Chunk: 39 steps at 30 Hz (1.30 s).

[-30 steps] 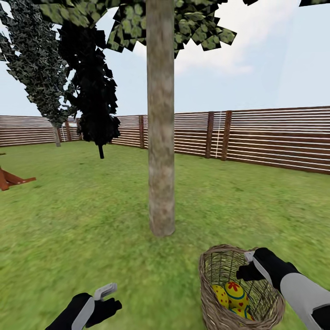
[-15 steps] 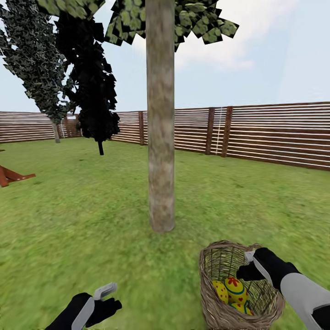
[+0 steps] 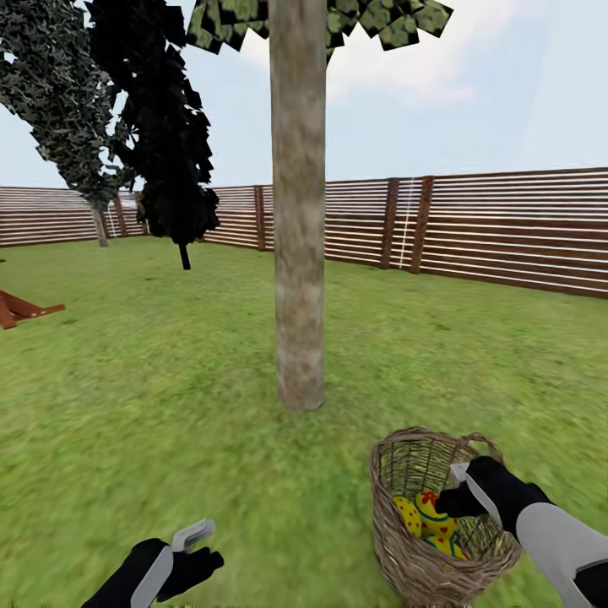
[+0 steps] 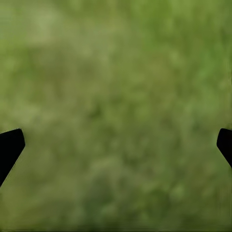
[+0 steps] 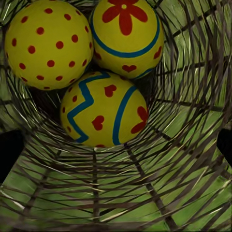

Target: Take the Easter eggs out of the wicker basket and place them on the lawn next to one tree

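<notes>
— What had changed over the last second?

— Mostly the camera. The whole head view had slid: the tree [image 3: 300, 253] trunk's foot and the fence [image 3: 507, 232] sat higher in the picture than a second before, and more of the wicker basket [image 3: 404, 540] came into sight, so the head had tipped down. I could not see that the things themselves had shifted. The right gripper [image 3: 460, 490] stayed poised over the basket's mouth.

— And for the task?

— I judged it all but done. All three eggs were in the basket: the dotted egg [image 5: 48, 43], the flower egg [image 5: 126, 36] and the zigzag egg [image 5: 104, 108], packed touching one another at the bottom.

— Was the right gripper holding anything?

— No. In the right wrist view the eggs lay ahead of it, untouched, with dark finger tips at the two side edges, so I read it as spread wide and empty.

— The left one?

— The left gripper [image 3: 196, 549] hung low over the lawn [image 3: 152, 405], fingers apart, nothing between them; its wrist view showed blurred grass.

— Where stood the basket?

— On the lawn near the tree, toward the robot's right.
</notes>
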Motion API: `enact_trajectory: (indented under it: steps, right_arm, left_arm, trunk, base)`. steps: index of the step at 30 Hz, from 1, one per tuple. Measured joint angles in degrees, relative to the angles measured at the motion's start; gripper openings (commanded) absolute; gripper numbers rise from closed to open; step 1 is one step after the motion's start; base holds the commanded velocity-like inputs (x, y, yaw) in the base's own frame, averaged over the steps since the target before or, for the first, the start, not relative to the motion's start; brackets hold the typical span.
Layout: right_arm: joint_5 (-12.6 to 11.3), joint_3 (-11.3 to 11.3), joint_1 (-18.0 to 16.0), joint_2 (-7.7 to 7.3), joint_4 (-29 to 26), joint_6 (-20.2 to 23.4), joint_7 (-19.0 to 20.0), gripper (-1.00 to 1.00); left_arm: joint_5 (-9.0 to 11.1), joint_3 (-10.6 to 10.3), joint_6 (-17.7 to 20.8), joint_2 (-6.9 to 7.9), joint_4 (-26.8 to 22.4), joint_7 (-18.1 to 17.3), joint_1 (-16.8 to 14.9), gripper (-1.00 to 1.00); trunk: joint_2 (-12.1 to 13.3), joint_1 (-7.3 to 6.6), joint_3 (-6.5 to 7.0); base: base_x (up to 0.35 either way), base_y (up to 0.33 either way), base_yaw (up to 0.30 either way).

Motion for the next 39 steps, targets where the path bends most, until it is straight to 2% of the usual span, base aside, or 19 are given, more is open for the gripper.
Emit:
enact_trajectory:
  steps: [7,16,39]
  right_arm:
    - [0.0,1.1,0.0,0.48,0.0,-0.1,0.0,1.00]
    - [0.0,1.1,0.0,0.45,0.0,-0.2,0.1,1.00]
    - [0.0,1.2,0.0,0.69,0.0,-0.2,0.1,1.00]
  left_arm:
    - [0.0,-0.1,0.0,-0.08,-0.4,0.0,0.0,1.00]
    - [0.0,-0.2,0.0,-0.09,-0.4,0.0,0.0,1.00]
    - [0.0,-0.1,0.0,-0.09,-0.5,0.0,0.0,1.00]
  trunk:
    - [-0.1,0.16,-1.55]
    - [-0.2,0.38,-3.55]
    - [-0.5,0.99,-8.65]
  base:
    - [0.018,0.014,0.000]
    - [0.243,0.000,0.000]
    - [0.006,0.000,0.000]
